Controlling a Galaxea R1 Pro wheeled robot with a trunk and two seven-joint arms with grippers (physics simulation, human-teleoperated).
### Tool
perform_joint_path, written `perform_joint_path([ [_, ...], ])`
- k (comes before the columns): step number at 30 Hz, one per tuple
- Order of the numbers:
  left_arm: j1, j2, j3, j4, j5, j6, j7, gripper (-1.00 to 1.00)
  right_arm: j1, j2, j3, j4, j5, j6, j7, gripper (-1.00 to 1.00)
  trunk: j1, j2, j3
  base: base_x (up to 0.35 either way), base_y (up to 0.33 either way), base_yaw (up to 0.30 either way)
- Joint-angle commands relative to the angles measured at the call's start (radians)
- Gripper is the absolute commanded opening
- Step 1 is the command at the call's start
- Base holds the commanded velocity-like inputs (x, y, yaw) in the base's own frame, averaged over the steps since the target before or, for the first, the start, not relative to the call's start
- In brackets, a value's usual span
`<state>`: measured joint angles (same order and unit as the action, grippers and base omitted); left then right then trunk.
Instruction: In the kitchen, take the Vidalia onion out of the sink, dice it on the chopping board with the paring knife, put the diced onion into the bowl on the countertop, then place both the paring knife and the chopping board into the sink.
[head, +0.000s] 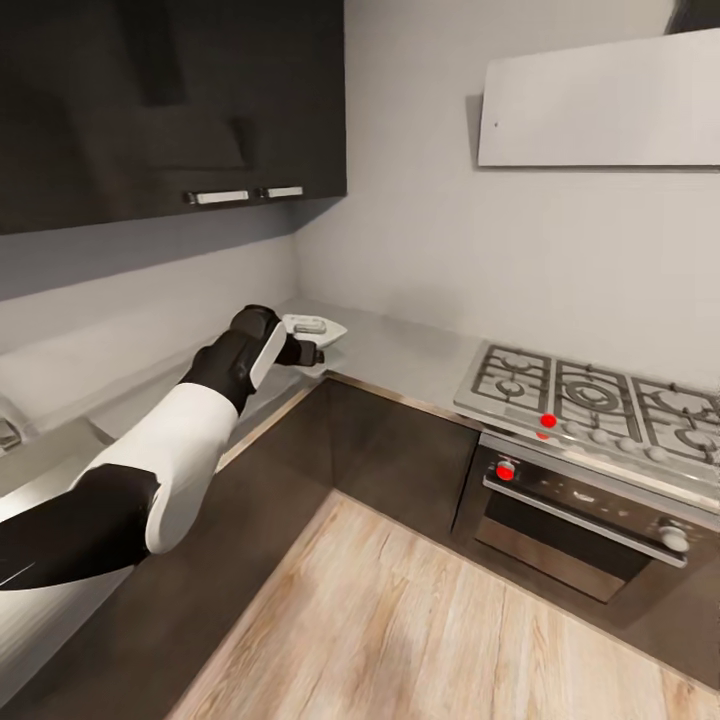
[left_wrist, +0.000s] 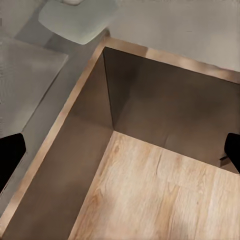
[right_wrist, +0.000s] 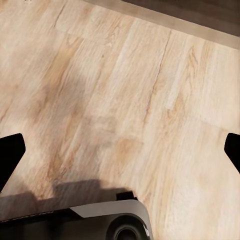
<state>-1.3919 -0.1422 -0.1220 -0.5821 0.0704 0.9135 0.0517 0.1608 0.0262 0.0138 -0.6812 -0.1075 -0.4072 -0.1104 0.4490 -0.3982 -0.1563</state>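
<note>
The kitchen had a long grey countertop (head: 400, 350) that bent round a corner, with dark cupboards under it and a pale wood floor (head: 420, 620). On the right stood a steel cooker (head: 590, 400) with red knobs. At the far left edge a bit of steel, maybe the sink (head: 10, 435), peeked in, but it was too cut off to be sure.

The robot's left arm (head: 180, 440) reached out over the counter edge toward the far corner. There sat the white bowl (head: 318, 328), with something small and pale in it, too tiny to name. The left gripper (head: 305, 352) hung just in front of the bowl, near it. In the left wrist view its two dark fingers (left_wrist: 10, 155) stood wide apart with nothing between them. The right gripper (right_wrist: 120, 155) pointed down at the floor, its fingers (right_wrist: 10, 155) spread wide and bare too.

With both grippers empty, no onion was going into the bowl at this moment. Next the robot would likely need to turn back left for the knife and board.

No words or labels could be read anywhere.
</note>
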Motion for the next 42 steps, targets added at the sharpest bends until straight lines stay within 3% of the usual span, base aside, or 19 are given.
perform_joint_path([
  [1, -0.001, 0.003, -0.004, 0.0, 0.007, 0.003, 0.006, 1.0, 0.0, 0.001, 0.002, -0.001, -0.01, -0.002, 0.0, 1.0, 0.001, -0.002, -0.002, 0.226, 0.0, -0.015],
  [15, -0.001, 0.022, -0.006, 0.005, 0.002, -0.001, 0.008, 1.0, 0.0, 0.003, 0.002, -0.001, -0.009, -0.002, 0.0, 1.0, 0.001, -0.002, -0.011, 0.327, 0.017, -0.002],
  [23, -0.001, 0.023, -0.007, 0.004, 0.002, -0.002, 0.051, 1.0, 0.0, 0.003, 0.002, 0.005, -0.009, -0.002, 0.0, 1.0, 0.001, -0.002, -0.023, 0.346, 0.066, 0.016],
  [36, -0.001, 0.023, -0.007, 0.002, 0.0, -0.003, 0.06, 1.0, 0.0, 0.003, 0.002, 0.026, -0.009, -0.002, 0.0, 1.0, 0.001, -0.002, -0.037, 0.331, -0.119, 0.126],
  [42, -0.001, 0.019, -0.008, 0.002, 0.001, -0.005, 0.121, 1.0, 0.0, 0.003, 0.002, 0.026, -0.009, -0.002, 0.0, 1.0, 0.001, -0.002, -0.041, 0.285, -0.194, 0.107],
])
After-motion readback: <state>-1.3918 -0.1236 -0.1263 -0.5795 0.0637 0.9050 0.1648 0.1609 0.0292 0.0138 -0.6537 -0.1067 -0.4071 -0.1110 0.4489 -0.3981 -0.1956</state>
